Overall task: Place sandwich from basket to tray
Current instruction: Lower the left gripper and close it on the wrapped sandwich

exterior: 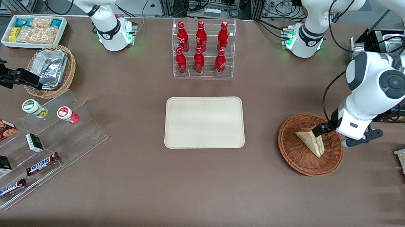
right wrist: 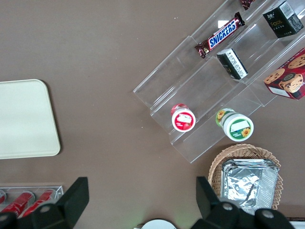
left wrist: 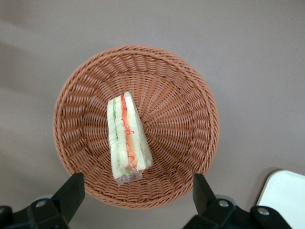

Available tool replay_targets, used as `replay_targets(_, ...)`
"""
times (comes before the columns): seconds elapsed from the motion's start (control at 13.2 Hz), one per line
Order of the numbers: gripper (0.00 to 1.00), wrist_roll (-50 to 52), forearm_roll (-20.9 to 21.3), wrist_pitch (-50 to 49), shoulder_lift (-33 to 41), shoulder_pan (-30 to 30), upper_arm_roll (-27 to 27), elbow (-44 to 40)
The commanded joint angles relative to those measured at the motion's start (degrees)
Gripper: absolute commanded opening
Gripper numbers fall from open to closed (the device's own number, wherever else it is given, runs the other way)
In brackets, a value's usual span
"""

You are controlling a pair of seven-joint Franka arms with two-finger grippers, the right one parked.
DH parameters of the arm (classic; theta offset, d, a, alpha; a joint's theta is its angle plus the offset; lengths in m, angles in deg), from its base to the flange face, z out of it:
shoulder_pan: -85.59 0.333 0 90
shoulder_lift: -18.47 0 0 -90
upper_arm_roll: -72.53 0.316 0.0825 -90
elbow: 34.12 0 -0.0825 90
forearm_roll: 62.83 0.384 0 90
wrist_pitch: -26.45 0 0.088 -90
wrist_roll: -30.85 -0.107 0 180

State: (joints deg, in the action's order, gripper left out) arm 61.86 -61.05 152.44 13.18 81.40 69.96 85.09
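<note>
Brown table (exterior: 254,188); basket (exterior: 292,153) holds sandwich (exterior: 311,140); tool (left wrist: 136,193) seemingly above, spread.

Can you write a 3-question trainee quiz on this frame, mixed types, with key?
1. True or false: the sandwich already lies on the tray.
2. Multiple choice: the gripper is A) shut on the sandwich, B) open above the basket with the sandwich showing between its fingers, C) over the rack of red bottles.
3. Short answer: is anything lying on the tray?

Key
1. False: it lies in the basket.
2. B: the left wrist view shows both fingers spread wide, clear of the sandwich.
3. No, the tray's surface is bare.
</note>
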Motion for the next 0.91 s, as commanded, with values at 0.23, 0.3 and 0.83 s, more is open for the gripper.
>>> replay_targets(0.23,1.0,5.7,1.0,10.7,-4.9,-0.3,0.2,5.2)
replay_targets(0.3,1.0,5.8,1.0,11.4,-5.7,-0.2,0.2,5.3)
replay_targets(0.83,1.0,6.4,1.1,13.4,-7.8,0.1,0.8,7.3)
